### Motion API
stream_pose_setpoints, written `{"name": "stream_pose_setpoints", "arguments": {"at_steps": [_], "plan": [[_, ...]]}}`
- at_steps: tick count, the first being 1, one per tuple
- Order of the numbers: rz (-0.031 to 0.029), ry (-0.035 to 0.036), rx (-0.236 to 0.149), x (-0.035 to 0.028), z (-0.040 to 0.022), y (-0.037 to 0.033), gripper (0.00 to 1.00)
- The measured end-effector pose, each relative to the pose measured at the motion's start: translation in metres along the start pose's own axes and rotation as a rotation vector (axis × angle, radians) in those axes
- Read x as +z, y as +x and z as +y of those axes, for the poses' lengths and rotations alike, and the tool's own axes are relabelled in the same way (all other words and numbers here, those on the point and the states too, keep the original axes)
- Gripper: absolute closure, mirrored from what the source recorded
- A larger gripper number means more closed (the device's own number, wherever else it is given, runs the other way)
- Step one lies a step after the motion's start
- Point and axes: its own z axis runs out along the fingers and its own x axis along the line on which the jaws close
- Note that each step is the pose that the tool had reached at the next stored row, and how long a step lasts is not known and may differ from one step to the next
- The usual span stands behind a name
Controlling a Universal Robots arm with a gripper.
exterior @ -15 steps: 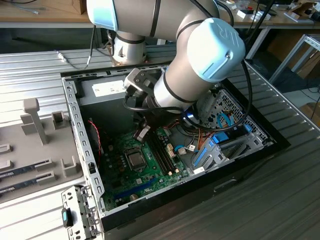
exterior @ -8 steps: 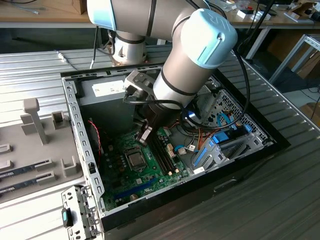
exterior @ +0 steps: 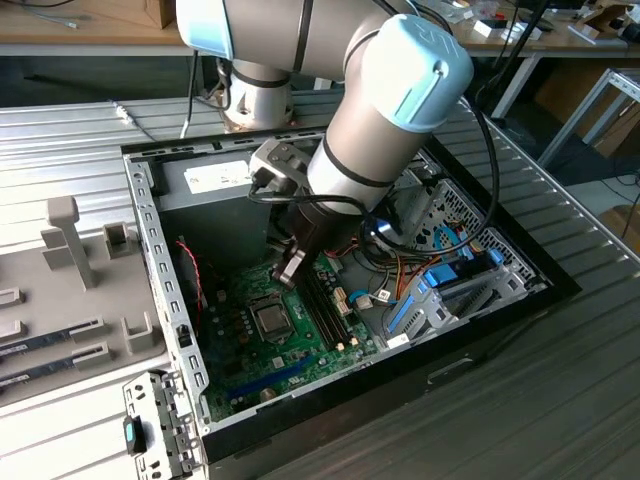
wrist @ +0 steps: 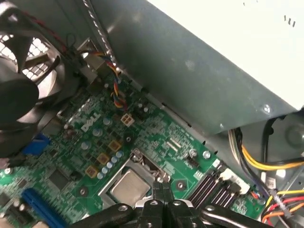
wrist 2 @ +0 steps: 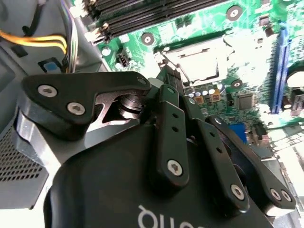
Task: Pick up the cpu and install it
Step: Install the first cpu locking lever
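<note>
gripper (exterior: pixel 291 268) lower centre, above board, jaws clenched, gripping nothing we see | cpu (wrist: pixel 129 185) in socket (exterior: pixel 270 318) | risk: we judge pressing down could bend pins

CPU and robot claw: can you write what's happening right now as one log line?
gripper: shut, empty, above motherboard | cpu: seated in socket | case: open

closed fingers (wrist 2: pixel 167 78) above cpu (wrist 2: pixel 199 59) in socket.
</note>
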Motion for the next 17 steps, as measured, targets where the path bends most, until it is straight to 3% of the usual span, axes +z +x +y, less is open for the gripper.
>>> {"name": "stream_pose_setpoints", "arguments": {"at_steps": [2, 3, 7, 11, 17], "plan": [[0.0230, 0.0212, 0.005, -0.0002, -0.0012, -0.0029, 0.89], [0.0313, 0.0292, 0.007, 0.0000, -0.0016, -0.0038, 0.89], [0.0564, 0.0562, 0.013, 0.0018, -0.0024, -0.0051, 0.89], [0.0681, 0.0691, 0.016, 0.0057, -0.0030, -0.0063, 0.89], [0.0705, 0.0720, 0.017, 0.0211, -0.0060, -0.0077, 0.89]]}}
